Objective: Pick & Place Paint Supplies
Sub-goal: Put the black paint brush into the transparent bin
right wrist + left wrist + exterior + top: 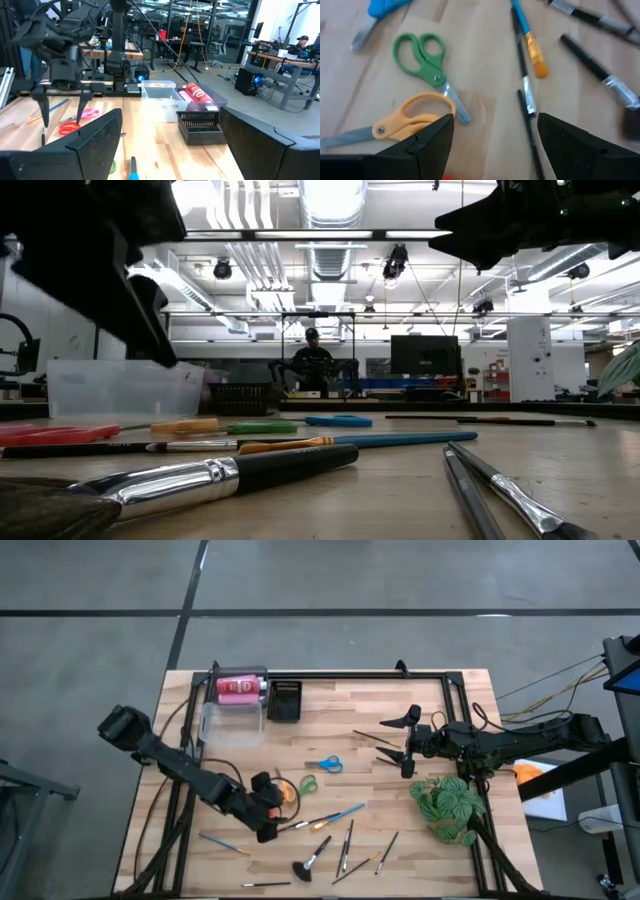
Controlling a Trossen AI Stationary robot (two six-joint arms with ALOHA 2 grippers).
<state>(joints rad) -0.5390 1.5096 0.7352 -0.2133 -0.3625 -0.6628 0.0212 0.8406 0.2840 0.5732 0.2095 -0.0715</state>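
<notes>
My left gripper [268,822] [495,145] hangs open just above the table, slanting down, over a black brush [526,100] and beside orange scissors [400,122]. Green scissors [424,62] and blue scissors [323,763] lie flat farther on. A blue-handled brush [335,815] and several other brushes [345,848] lie flat near the table's front edge. Pink paint bottles lie in the grey see-through tub [232,720]. My right gripper [408,745] waits open and level, above the table's right half.
A black tray [284,700] stands next to the tub at the far edge. A green leafy plant [450,805] stands at the right, near my right arm. Bare wood lies in the table's middle and far right. A person sits in the room beyond the table [312,360].
</notes>
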